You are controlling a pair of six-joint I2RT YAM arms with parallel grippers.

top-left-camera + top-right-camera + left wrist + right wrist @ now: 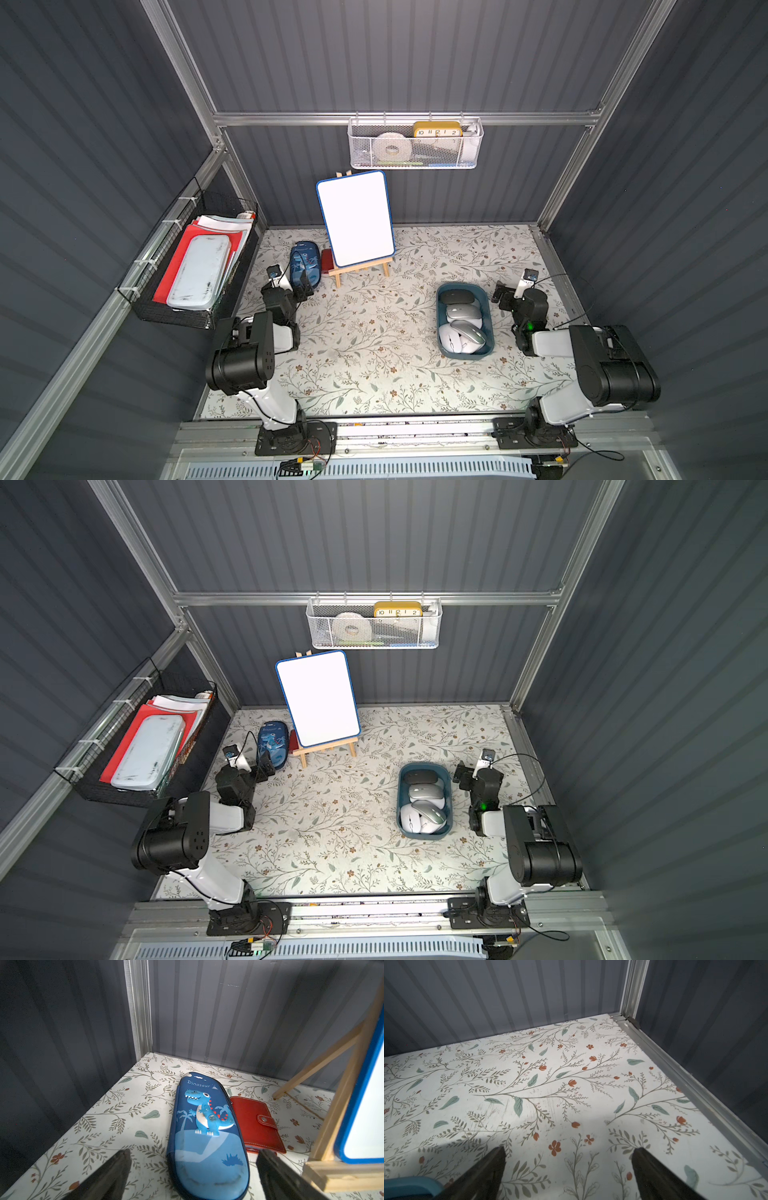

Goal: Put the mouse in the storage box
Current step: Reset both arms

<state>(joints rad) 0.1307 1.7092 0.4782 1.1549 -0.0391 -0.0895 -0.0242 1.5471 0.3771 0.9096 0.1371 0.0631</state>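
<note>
- The storage box (491, 328) sits on the floral tabletop (374, 353), right of centre and nearer the front than the other tabletop things.
- Four mice lie inside it. A white mouse (448, 338) is at the near end, with a silver mouse (469, 332) lying partly over it. A second silver mouse (462, 312) comes next, and a black mouse (457, 297) is at the far end.
- The right gripper (500, 294) is just beside the box's far right corner. Its fingers (494, 1159) are spread wide with only bare tabletop between them.
- The left gripper (305, 283) is at the far left, also spread wide and holding nothing. It points along a blue dinosaur pencil case (207, 1126).
- A red wallet (256, 1124) lies just beside the case.
- Just right of the wallet, a whiteboard (355, 218) leans on a wooden easel (361, 272).
- On the back wall hangs a white mesh basket (415, 160) holding a yellow clock (436, 129).
</note>
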